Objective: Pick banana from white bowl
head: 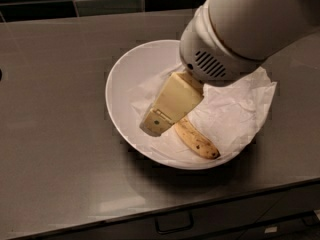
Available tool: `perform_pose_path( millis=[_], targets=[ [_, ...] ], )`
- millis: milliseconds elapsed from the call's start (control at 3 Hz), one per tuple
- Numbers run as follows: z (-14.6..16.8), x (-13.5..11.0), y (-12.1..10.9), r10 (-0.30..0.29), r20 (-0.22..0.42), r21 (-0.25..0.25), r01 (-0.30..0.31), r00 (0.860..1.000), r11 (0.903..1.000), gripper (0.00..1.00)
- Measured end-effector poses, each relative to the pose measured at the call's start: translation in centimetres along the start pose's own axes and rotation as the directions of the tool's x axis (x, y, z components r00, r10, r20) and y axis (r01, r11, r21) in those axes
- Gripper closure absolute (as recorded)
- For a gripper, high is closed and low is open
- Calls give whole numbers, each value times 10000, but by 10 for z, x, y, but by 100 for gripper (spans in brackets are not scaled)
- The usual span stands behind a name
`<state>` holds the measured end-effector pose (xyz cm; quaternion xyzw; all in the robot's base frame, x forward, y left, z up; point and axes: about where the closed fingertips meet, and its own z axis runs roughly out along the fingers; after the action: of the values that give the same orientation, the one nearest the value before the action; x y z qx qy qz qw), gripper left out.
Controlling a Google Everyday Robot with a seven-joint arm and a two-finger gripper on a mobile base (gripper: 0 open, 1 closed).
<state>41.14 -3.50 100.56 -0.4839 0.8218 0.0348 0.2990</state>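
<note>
Inside the white bowl (122, 79), on a crumpled white paper sheet (235, 109), the banana (197, 140) lies near the front rim, its upper end hidden beneath the gripper (157, 121). The gripper is well above the bowl's middle; whether it grasps the banana cannot be told. The bowl sits on a grey counter (55, 114).

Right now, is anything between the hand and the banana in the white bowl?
Nothing visible. The hand is well above the white bowl, covering the banana's upper end; the crumpled paper lies beneath the banana.
</note>
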Motion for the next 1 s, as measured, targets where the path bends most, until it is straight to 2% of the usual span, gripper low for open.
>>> perform_pose_path(
  millis=[333, 667, 1000],
  targets=[
    [0, 0, 0, 2, -3, 1, -2, 10000, 10000, 0],
    [11, 7, 3, 276, -337, -11, -277, 9991, 9996, 17],
    [34, 20, 6, 504, -857, -348, -535, 9950, 9980, 31]
  ],
)
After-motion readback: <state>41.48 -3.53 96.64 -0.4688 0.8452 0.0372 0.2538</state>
